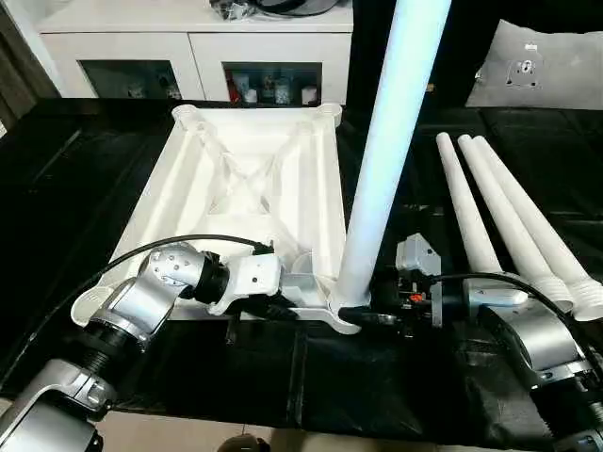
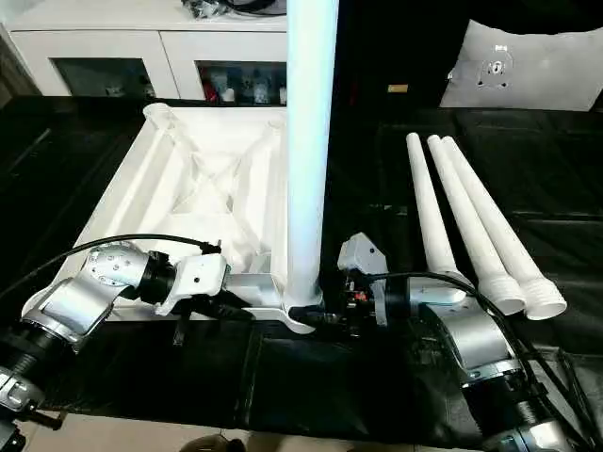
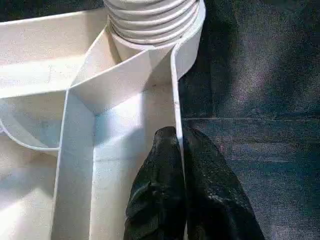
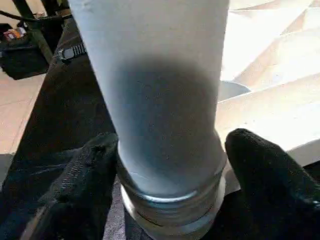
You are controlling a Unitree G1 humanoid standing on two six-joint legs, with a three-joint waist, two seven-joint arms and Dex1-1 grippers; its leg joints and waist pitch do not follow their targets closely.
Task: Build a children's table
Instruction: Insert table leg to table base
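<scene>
Standing upright in the near right corner socket of the upturned table top is one white leg, its ribbed end seated in the socket. The right gripper straddles that leg just above the ribs, one black finger on each side; the pads look close against it, though a firm clamp I cannot confirm. The left gripper is pinched together on the thin raised rim of the top, just beside the same corner, steadying the piece on the black mat. Three more legs lie side by side on the mat, well apart to the right. Beyond stands a white cabinet.

Judging from this, the leg could go in crooked (or bind) if the right gripper tilts it while turning, and the top may slide should the rim pinch slip.
</scene>
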